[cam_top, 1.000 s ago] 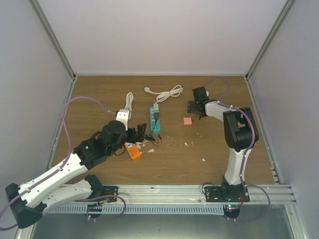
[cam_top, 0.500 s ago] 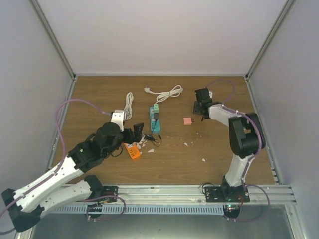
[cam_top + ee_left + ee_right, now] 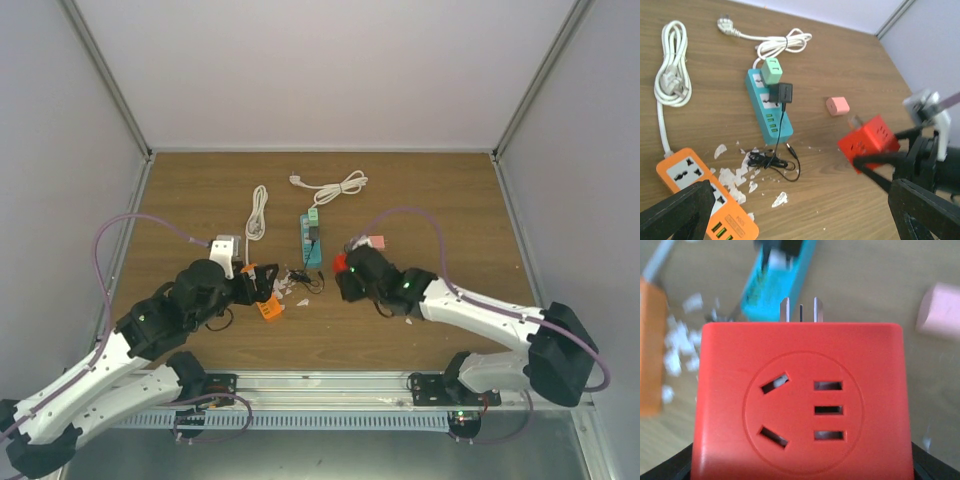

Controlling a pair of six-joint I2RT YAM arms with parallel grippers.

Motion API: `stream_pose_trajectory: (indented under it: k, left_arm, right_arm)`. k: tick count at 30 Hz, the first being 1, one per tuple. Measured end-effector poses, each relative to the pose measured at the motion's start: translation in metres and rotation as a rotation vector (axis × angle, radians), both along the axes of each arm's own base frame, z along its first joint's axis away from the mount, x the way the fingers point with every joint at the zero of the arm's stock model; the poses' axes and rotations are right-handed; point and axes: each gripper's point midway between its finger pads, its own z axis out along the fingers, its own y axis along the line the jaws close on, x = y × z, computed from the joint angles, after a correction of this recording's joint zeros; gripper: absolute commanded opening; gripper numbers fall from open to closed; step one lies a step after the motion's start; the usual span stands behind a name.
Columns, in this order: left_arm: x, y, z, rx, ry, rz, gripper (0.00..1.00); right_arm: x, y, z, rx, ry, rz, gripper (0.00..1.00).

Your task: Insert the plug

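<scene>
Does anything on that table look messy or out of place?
Yes: white scraps lie scattered on the wood between the orange power strip and the teal power strip, around a tangled thin black wire. They look like torn litter.

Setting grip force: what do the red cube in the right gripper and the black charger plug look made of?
Red cube: seemingly moulded plastic with a smooth satin finish, even colour and a soft sheen. Its prongs look like bare grey metal. Black charger plug: probably matte hard plastic, though too small to be sure.
</scene>
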Motion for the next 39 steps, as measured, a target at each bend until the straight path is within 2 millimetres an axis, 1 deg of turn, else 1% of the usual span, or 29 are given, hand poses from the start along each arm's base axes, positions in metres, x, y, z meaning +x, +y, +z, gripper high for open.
stream_pose_trajectory:
  k: [3, 5, 8, 9, 10, 11, 13, 14, 18, 20, 24, 26, 28, 32, 33, 35, 36, 39]
  left_arm:
    - [-0.004, 0.001, -0.005, 0.0, 0.029, -0.002, 0.99]
    - [-0.007, 0.002, -0.003, -0.018, 0.031, -0.005, 0.99]
    - [-0.011, 0.002, -0.001, -0.053, 0.026, -0.015, 0.99]
    - [-0.011, 0.001, -0.001, -0.062, 0.027, -0.019, 0.99]
    - [-0.011, 0.0, -0.002, -0.064, 0.03, -0.022, 0.99]
    - [-0.011, -0.002, -0.005, -0.06, 0.04, -0.025, 0.99]
    - [-0.008, -0.008, -0.014, -0.041, 0.065, -0.034, 0.99]
    - [-0.006, -0.011, -0.02, -0.027, 0.083, -0.039, 0.99]
    - [0.0, -0.022, -0.041, 0.029, 0.145, -0.048, 0.99]
    - [0.002, -0.025, -0.049, 0.05, 0.165, -0.05, 0.99]
    - [0.005, -0.024, -0.052, 0.065, 0.165, -0.035, 0.99]
    - [0.009, -0.018, -0.051, 0.073, 0.158, 0.007, 0.99]
    - [0.013, -0.008, -0.051, 0.082, 0.148, 0.069, 0.99]
    - [0.025, 0.022, -0.049, 0.094, 0.101, 0.247, 0.99]
    - [0.028, 0.027, -0.051, 0.101, 0.103, 0.28, 0.99]
    - [0.038, 0.042, -0.06, 0.127, 0.112, 0.365, 0.99]
    - [0.045, 0.049, -0.068, 0.147, 0.125, 0.405, 0.99]
    - [0.06, 0.065, -0.097, 0.216, 0.187, 0.482, 0.99]
  right_arm:
    - [-0.032, -0.004, -0.04, -0.094, 0.097, 0.052, 0.01]
    - [-0.047, 0.002, -0.06, -0.155, 0.139, 0.098, 0.02]
    - [-0.061, 0.01, -0.083, -0.22, 0.177, 0.148, 0.07]
    - [-0.064, 0.011, -0.087, -0.233, 0.184, 0.158, 0.1]
    - [-0.067, 0.012, -0.09, -0.242, 0.19, 0.169, 0.17]
    - [-0.068, 0.013, -0.091, -0.245, 0.189, 0.177, 0.28]
    - [-0.068, 0.016, -0.09, -0.24, 0.186, 0.188, 0.44]
    - [-0.068, 0.017, -0.089, -0.238, 0.18, 0.197, 0.5]
    - [-0.068, 0.022, -0.088, -0.229, 0.171, 0.222, 0.62]
    - [-0.067, 0.025, -0.087, -0.223, 0.165, 0.231, 0.66]
    - [-0.066, 0.03, -0.09, -0.215, 0.16, 0.242, 0.67]
    - [-0.065, 0.032, -0.091, -0.21, 0.158, 0.245, 0.73]
    - [-0.064, 0.034, -0.09, -0.198, 0.153, 0.245, 0.75]
    - [-0.062, 0.038, -0.089, -0.176, 0.137, 0.245, 0.81]
    - [-0.062, 0.038, -0.089, -0.174, 0.136, 0.245, 0.86]
    - [-0.063, 0.037, -0.092, -0.174, 0.137, 0.244, 0.96]
    - [-0.063, 0.037, -0.093, -0.172, 0.139, 0.24, 0.99]
    - [-0.064, 0.034, -0.095, -0.17, 0.141, 0.232, 1.0]
